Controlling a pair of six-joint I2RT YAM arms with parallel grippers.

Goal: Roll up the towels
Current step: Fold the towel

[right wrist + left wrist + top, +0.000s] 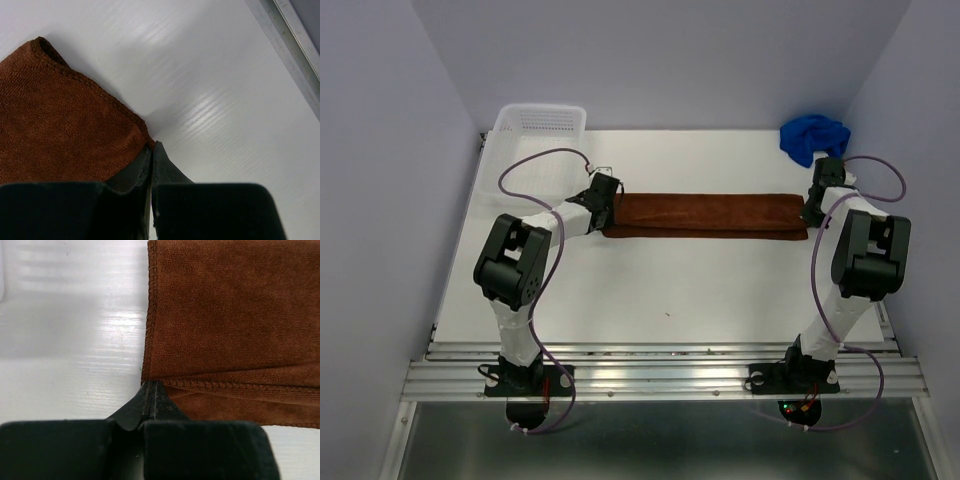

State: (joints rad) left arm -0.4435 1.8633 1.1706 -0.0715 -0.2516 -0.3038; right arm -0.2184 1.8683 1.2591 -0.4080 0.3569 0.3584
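Observation:
The rust-brown towel [705, 213] lies flat as a long strip across the middle of the table, folded lengthwise into two layers. My left gripper [610, 200] is shut on its left end; in the left wrist view the closed jaws [151, 384] pinch the upper layer's corner of the towel [230, 315]. My right gripper [812, 215] is shut on the right end; in the right wrist view its tips [152, 145] hold the towel's [55, 115] corner slightly off the table. The royal blue towel [813, 137] lies crumpled at the far right.
A white perforated basket [538, 125] stands at the far left corner, behind my left arm. Purple walls enclose the table on three sides. A metal rail [295, 45] runs along the table's right edge, close to my right gripper.

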